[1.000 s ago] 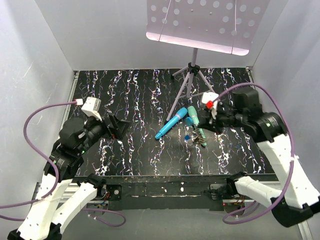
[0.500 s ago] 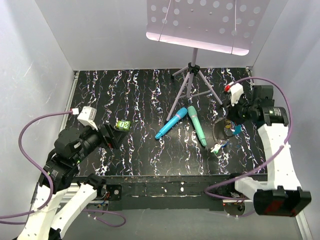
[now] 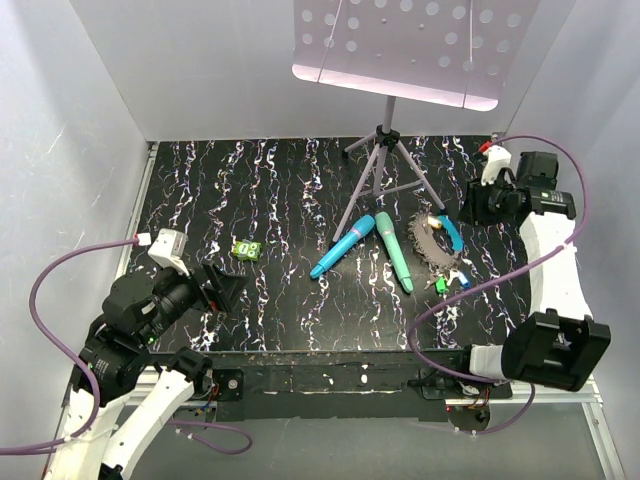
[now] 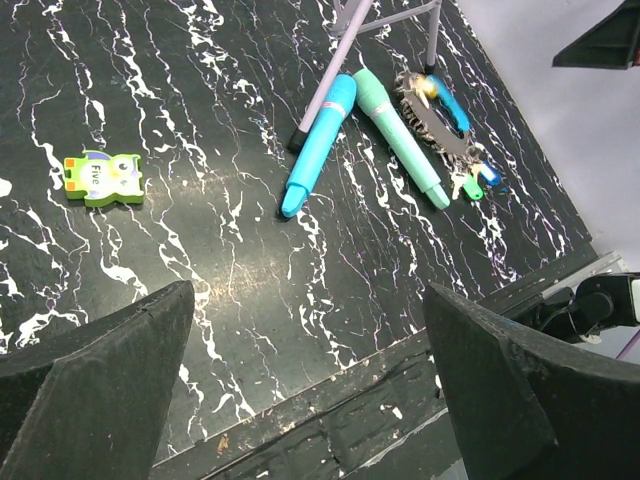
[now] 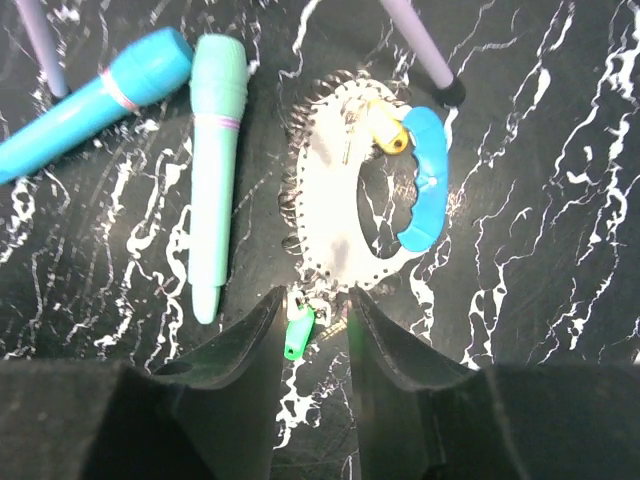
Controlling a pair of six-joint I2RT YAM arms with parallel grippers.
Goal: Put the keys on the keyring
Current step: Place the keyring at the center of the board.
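Lying beside the mint stick [image 5: 215, 170], the keyring [image 5: 297, 205] seems to carry its yellow key [image 5: 385, 125]; the green key [image 5: 297, 332] maybe not yet. Left jaws gape, right jaws stand part-open, all empty.

Table [image 3: 270, 190], black, white-veined. Found laid on it: green tag [image 3: 246, 250]; blue stick [image 3: 342, 245] beside teal stick [image 3: 393, 250]; keyring [image 3: 424, 242], keys [image 3: 448, 281] at both its ends. Tripod [image 3: 385, 150] was stood at the rear.

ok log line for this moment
left gripper: open, empty, off left | right gripper: open, empty, over keyring | keyring: flat on table beside mint stick | keys: at ring's ends, threading unclear
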